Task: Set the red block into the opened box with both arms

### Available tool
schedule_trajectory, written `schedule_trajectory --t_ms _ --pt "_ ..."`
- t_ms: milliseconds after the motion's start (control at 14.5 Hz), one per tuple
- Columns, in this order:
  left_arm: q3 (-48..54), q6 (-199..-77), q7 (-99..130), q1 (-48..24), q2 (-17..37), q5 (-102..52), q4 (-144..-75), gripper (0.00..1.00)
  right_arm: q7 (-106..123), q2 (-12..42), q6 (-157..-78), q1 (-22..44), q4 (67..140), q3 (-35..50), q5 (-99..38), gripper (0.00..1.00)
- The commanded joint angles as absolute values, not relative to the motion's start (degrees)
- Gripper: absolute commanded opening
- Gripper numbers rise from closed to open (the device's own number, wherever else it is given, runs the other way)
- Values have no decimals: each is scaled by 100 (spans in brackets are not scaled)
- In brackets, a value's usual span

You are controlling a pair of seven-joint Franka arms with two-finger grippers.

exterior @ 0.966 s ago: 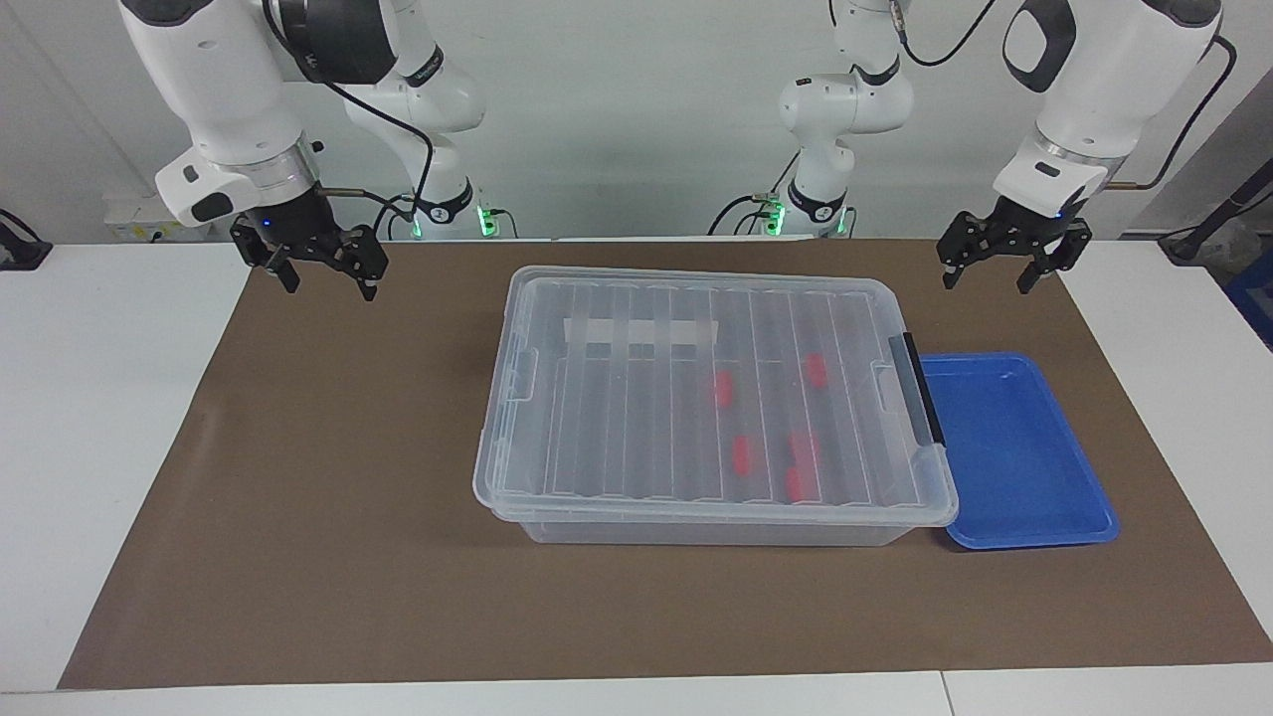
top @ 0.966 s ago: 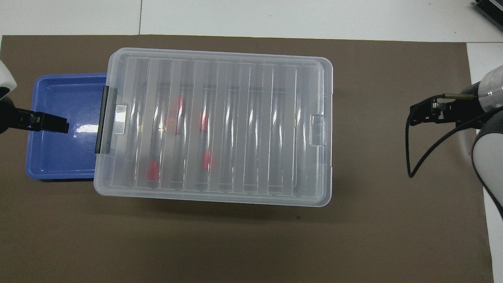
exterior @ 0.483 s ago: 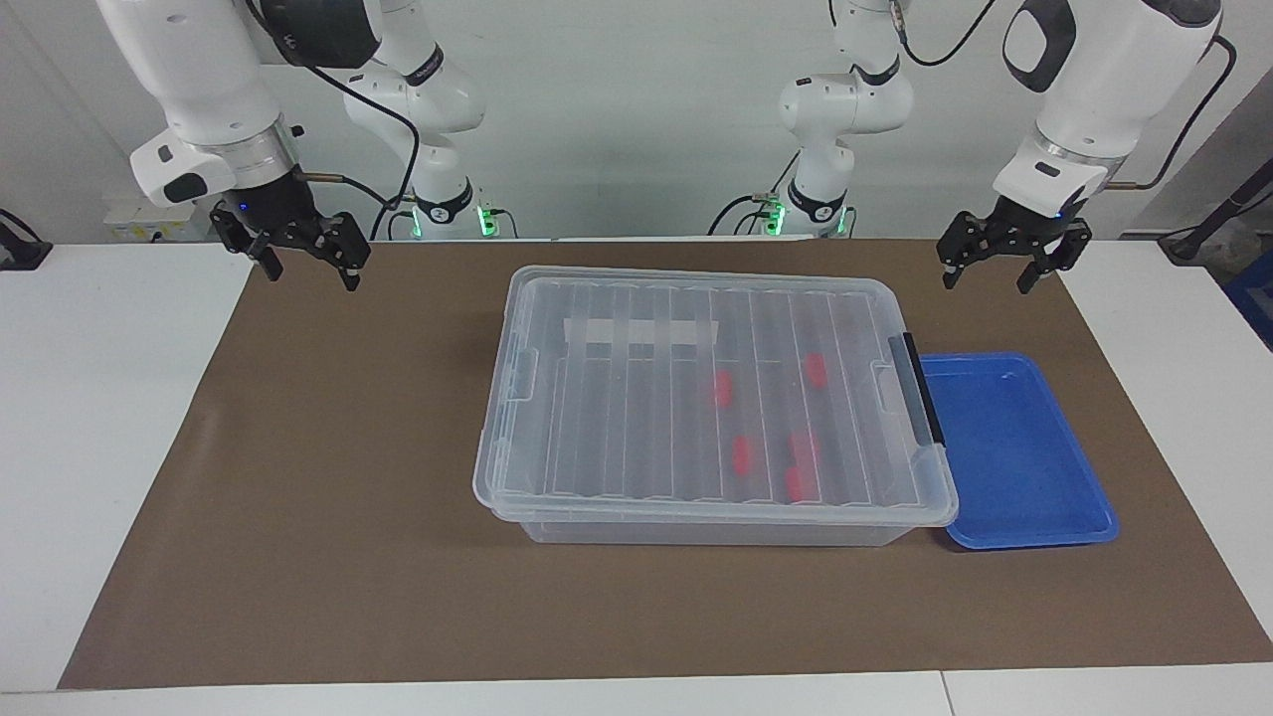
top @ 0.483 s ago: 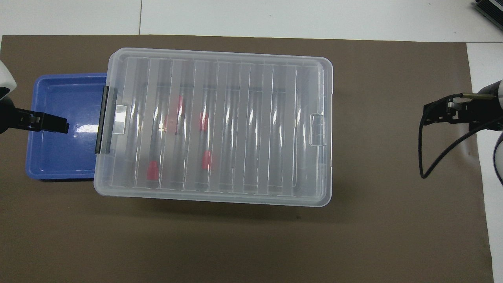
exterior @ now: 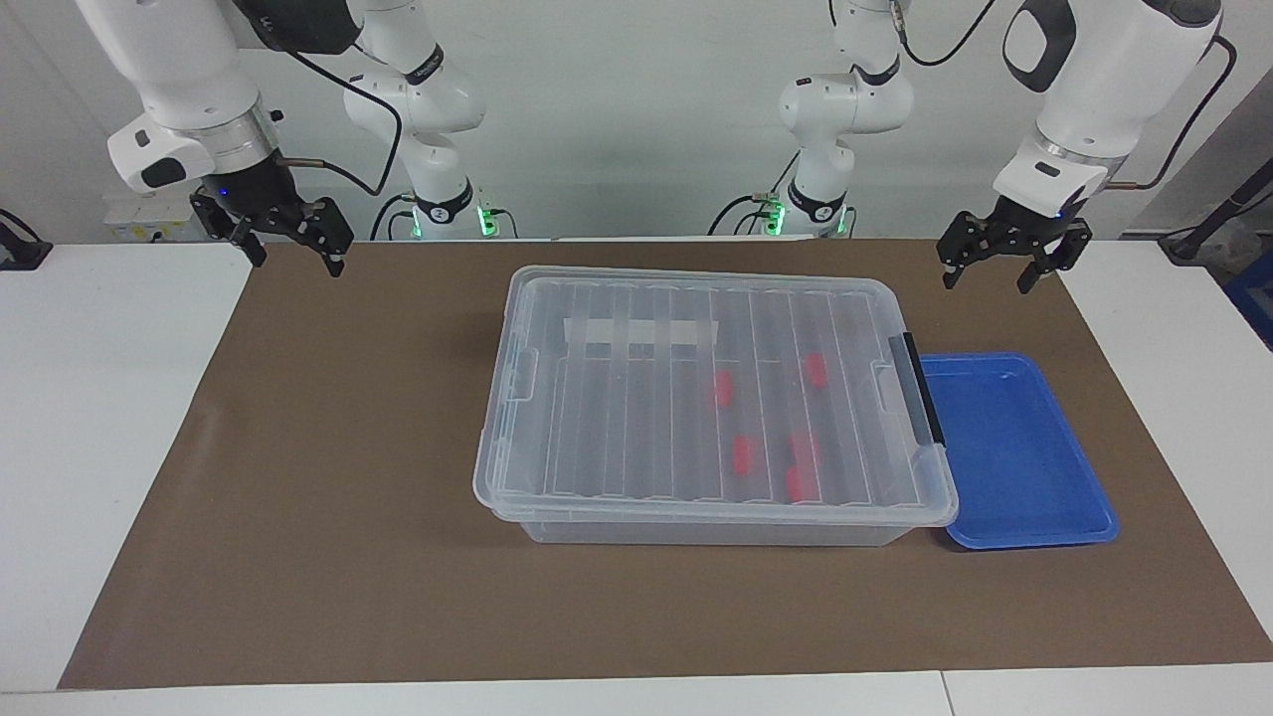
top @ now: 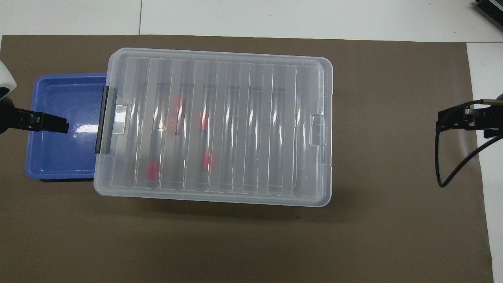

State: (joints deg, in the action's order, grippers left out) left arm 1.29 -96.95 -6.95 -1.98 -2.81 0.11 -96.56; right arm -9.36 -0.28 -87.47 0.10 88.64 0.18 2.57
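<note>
Moved: right tool [exterior: 286, 244] has drawn back toward its arm's end of the mat [exterior: 328, 477] and sits higher than a second ago; left tool [exterior: 1004, 261], box [exterior: 696, 398] and tray [exterior: 1024, 457] are as they were.
Right tool: fingers apart, holding nothing, over the mat's side edge at the right arm's end, well apart from the box.
Left tool: fingers apart, empty, over the tray.
Red blocks: several, one at [exterior: 723, 389], lie inside the box under the closed lid, in the half toward the left arm's end.
Box: mid-mat, lid on, black latch bar [exterior: 920, 388] at the end touching the tray.
Open room: wide bare mat between the box and the right arm's end, and a broad strip along the edge farthest from the robots; white worktop [exterior: 99, 447] frames the mat.
Overhead only: left tool [top: 47, 122] overlaps the tray [top: 59, 157]; only the right tool's tip [top: 452, 120] shows at the frame edge.
Facing only: both arms' height above the mat.
Materials: clear ribbed plastic lid, shallow glossy blue tray, matte brown mat.
</note>
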Motion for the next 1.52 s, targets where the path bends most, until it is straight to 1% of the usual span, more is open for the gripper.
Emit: schedule_trajectory --t_ms 0,1448 --pt "114 -9738 -668 -185 -448 -70 -9835 100 -879 -105 -8701 88 8938 -53 281 100" --pt "114 -9738 -668 -185 -448 -70 -9835 100 -1011 -97 -8745 105 9026 -9 141 100"
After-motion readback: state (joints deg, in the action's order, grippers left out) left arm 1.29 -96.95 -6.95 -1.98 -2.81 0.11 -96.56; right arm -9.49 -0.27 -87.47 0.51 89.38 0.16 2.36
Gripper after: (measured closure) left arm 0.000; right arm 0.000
